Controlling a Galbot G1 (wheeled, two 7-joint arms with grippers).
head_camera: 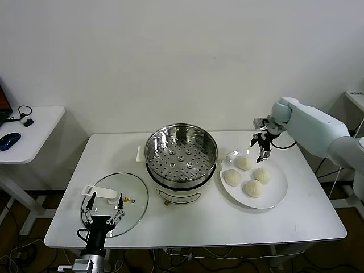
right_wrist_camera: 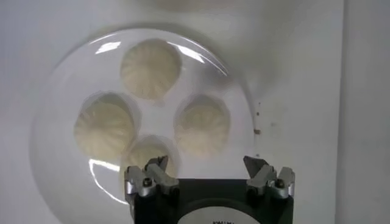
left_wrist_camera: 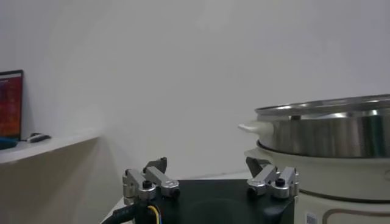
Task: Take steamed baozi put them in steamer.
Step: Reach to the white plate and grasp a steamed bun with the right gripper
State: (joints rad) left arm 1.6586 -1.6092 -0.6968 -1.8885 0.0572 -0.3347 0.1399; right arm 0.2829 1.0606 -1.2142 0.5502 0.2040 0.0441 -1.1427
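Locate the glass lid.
Head view: the glass lid lies flat on the table's front left, beside the steamer, under the left gripper.

Head view: high, angled forward and down over the whole table, far enough to hold steamer, plate and both arms. Left wrist view: low at table height, facing forward past the left gripper to the back wall, the steamer close at the right edge. Right wrist view: straight down from near above the plate, over the right gripper. Shared with head view: steamer; plate.
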